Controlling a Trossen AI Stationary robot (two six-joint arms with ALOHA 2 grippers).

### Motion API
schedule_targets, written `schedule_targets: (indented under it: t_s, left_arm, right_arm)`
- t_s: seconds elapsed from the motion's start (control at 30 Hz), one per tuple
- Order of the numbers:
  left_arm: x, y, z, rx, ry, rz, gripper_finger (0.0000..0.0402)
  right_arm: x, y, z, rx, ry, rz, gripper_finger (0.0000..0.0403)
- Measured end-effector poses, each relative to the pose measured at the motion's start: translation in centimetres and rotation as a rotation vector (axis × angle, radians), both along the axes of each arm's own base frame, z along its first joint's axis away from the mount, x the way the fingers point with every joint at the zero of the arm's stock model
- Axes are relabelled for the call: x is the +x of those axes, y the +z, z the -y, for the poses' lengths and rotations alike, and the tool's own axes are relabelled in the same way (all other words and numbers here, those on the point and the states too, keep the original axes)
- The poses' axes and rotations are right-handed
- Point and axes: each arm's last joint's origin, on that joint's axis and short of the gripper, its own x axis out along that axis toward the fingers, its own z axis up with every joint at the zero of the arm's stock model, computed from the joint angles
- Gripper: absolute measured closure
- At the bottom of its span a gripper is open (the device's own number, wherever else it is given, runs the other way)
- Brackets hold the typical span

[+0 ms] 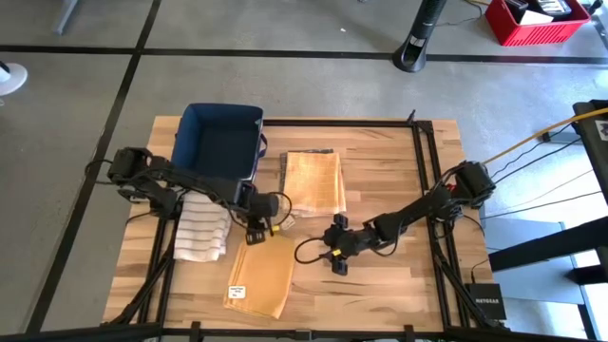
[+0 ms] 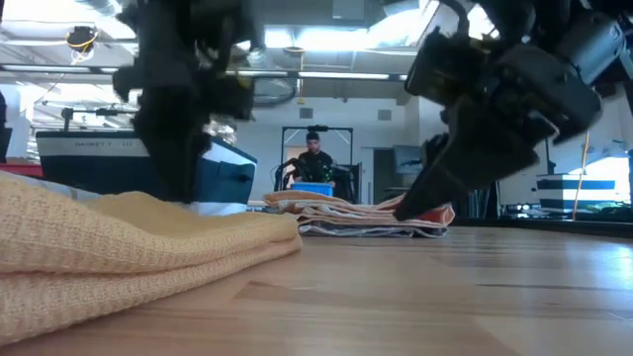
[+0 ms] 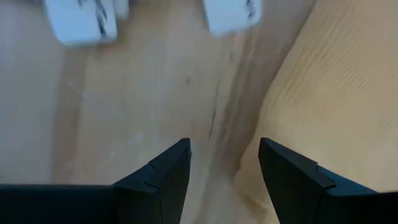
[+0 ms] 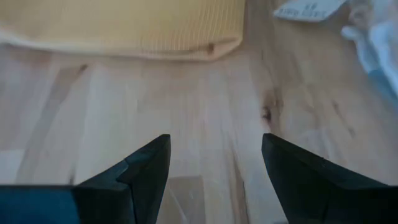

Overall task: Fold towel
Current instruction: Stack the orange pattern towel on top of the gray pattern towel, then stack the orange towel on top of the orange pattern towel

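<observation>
A yellow towel (image 1: 261,277) lies folded flat on the near left part of the table, with a white tag (image 1: 237,290) near its near left corner. In the low view it fills the left foreground (image 2: 119,247). My left gripper (image 1: 258,229) hangs open, pointing down, at the towel's far edge. In the left wrist view (image 3: 224,177) one finger is over bare wood and the other over the cloth's edge (image 3: 292,112). My right gripper (image 1: 334,255) is open above bare wood to the towel's right, and its wrist view (image 4: 214,168) shows the towel (image 4: 124,25) ahead. My left gripper comes from above at the yellow towel's far edge (image 3: 267,143), with its fingers on either side of that edge. Whether a finger touches the cloth cannot be told.
A blue bin (image 1: 223,141) stands at the far left. A white striped towel (image 1: 201,228) lies left of the yellow one. A folded orange towel (image 1: 314,182) rests mid-table, also seen in the low view (image 2: 356,216). A person (image 2: 315,158) stands far behind the table.
</observation>
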Motion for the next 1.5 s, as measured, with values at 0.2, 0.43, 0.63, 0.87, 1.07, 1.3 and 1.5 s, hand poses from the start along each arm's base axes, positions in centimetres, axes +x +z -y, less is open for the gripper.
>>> schedule_targets:
  t_s: [0.2, 0.43, 0.63, 0.87, 1.07, 1.3, 1.5]
  left_arm:
    - [-1.3, -2.4, -0.9, -0.161, -0.043, -0.021, 0.0219]
    - [-1.8, -2.6, -1.7, -0.300, -0.054, -0.028, 0.0219]
    - [-1.8, -0.9, -2.2, -0.392, -0.028, 0.050, 0.0219]
    - [-2.1, -2.3, -1.1, -0.408, -0.007, 0.016, 0.0219]
    - [-2.8, -4.3, 0.3, -0.428, 0.019, -0.025, 0.0219]
    - [-2.9, -4.6, 0.9, -0.400, -0.006, -0.014, 0.0236]
    - [-2.4, -4.6, 1.0, -0.366, -0.015, 0.040, 0.0334]
  right_arm:
    - [0.2, -0.7, -0.1, -0.011, 0.027, -0.007, 0.0149]
    - [0.7, -0.1, -0.1, -0.052, -0.004, 0.081, 0.0149]
    - [0.7, -0.1, -0.1, -0.062, -0.015, 0.082, 0.0149]
    - [0.6, -0.2, 0.0, -0.062, -0.017, 0.075, 0.0149]
    - [0.6, -0.2, 0.0, -0.060, -0.020, 0.070, 0.0149]
    - [1.5, -1.0, -0.5, 0.019, -0.014, 0.113, 0.0149]
    - [5.4, -1.7, -0.3, 0.072, -0.098, 0.136, 0.0149]
